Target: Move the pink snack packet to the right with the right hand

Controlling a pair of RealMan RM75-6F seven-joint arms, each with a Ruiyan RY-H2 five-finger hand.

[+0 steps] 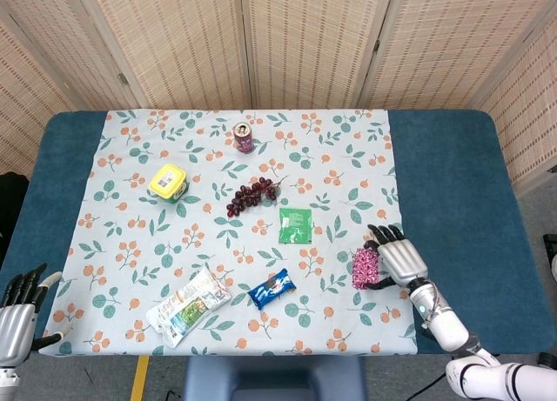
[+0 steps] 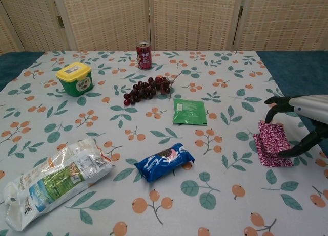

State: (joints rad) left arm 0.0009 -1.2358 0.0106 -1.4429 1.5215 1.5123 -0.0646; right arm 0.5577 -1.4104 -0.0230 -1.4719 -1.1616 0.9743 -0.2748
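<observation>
My right hand (image 2: 300, 126) grips the pink packet (image 2: 271, 143) over a second pink packet (image 2: 274, 157) at the counter's (image 1: 452, 183) right; my left hand (image 1: 17, 310) hangs open, far left.

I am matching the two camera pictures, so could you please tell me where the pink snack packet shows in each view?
Head view: the pink snack packet lies right of centre and low in the frame, at the fingers of the right hand.
Chest view: the packet is at the right edge, mid-height, under that hand.
Shared landmark: the green sachet, up and to the left of the packet in both views.
</observation>
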